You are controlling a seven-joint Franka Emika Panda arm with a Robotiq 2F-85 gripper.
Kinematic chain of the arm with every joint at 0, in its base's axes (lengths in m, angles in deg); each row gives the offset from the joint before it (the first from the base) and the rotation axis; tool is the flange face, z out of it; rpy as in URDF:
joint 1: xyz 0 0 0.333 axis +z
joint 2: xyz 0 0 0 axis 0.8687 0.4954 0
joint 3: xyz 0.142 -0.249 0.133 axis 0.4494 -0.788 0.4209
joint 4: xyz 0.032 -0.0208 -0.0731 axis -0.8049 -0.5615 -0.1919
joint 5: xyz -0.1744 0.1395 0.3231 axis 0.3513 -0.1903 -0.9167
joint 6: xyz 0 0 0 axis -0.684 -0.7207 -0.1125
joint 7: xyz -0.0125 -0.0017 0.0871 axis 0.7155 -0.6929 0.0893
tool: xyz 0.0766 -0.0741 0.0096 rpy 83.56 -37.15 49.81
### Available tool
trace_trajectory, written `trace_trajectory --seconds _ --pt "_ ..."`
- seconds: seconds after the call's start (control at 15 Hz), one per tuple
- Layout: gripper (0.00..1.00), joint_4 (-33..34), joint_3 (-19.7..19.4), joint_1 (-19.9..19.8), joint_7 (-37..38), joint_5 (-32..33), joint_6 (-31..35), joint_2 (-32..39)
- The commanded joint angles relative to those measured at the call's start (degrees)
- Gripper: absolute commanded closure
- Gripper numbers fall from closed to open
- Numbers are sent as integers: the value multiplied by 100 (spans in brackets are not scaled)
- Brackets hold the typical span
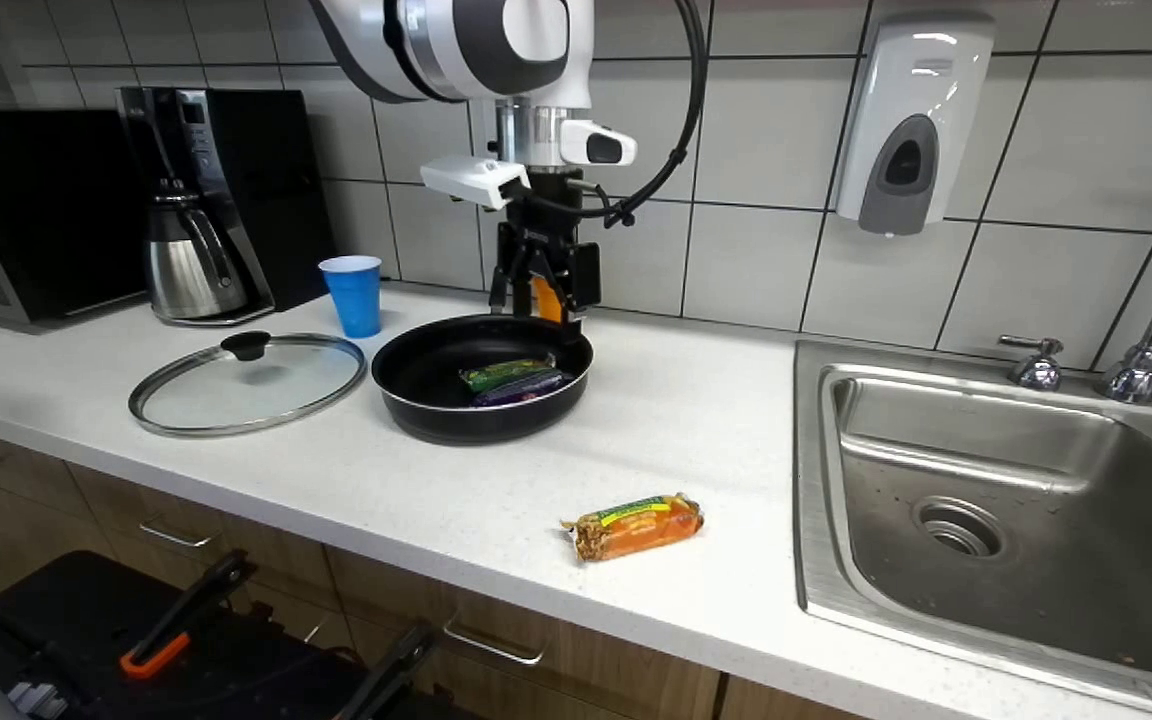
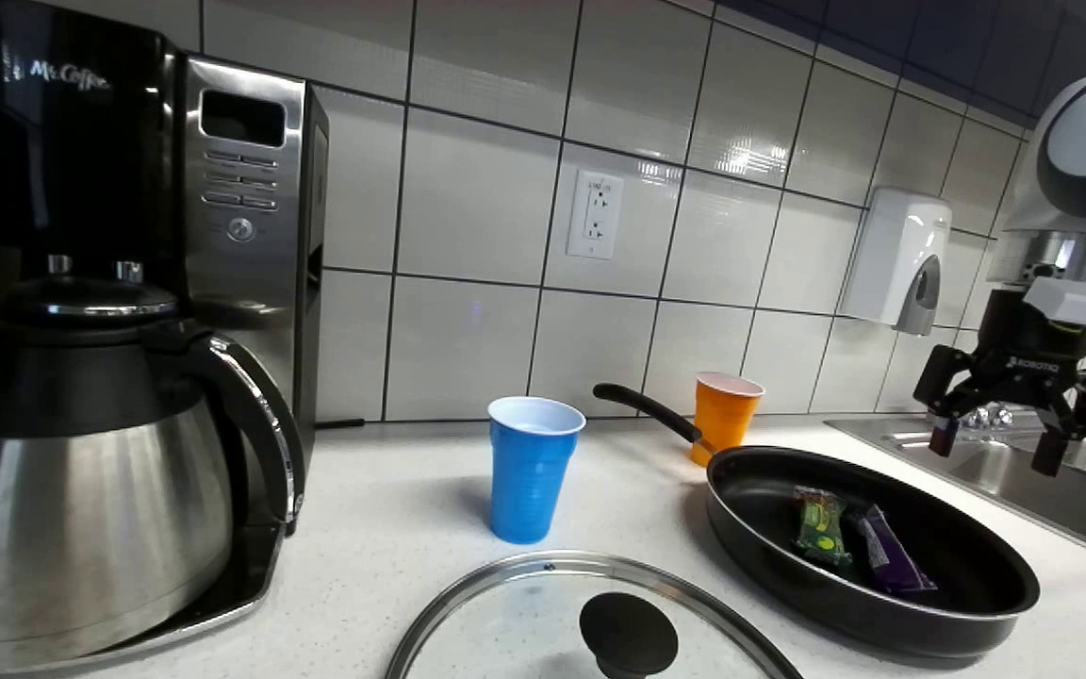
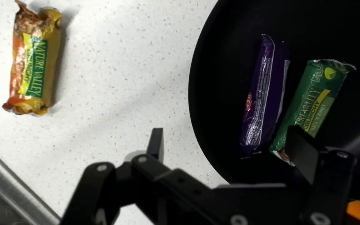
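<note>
My gripper (image 1: 538,316) is open and empty, pointing down above the right rear rim of a black frying pan (image 1: 424,362). It also shows open in an exterior view (image 2: 995,449) and in the wrist view (image 3: 227,139). Inside the pan lie a green-wrapped bar (image 3: 312,97) and a purple-wrapped bar (image 3: 262,97), side by side. In the wrist view one finger overlaps the near end of the green bar; contact cannot be told. An orange and yellow wrapped bar (image 1: 639,525) lies on the white counter in front of the pan, also in the wrist view (image 3: 36,68).
A glass lid (image 1: 236,390) with a black knob lies beside the pan. A blue cup (image 2: 532,481) and an orange cup (image 2: 724,420) stand near the wall, the orange one by the pan handle (image 2: 647,407). A coffee maker (image 2: 251,217) and a steel sink (image 1: 936,480) flank the counter.
</note>
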Motion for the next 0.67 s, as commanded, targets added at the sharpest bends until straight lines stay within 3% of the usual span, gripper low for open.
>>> trace_trajectory --seconds 0.0,0.6 --pt "0 -642 1 -116 403 44 229 -620" --pt "0 -1598 -137 -568 264 179 55 -1530"
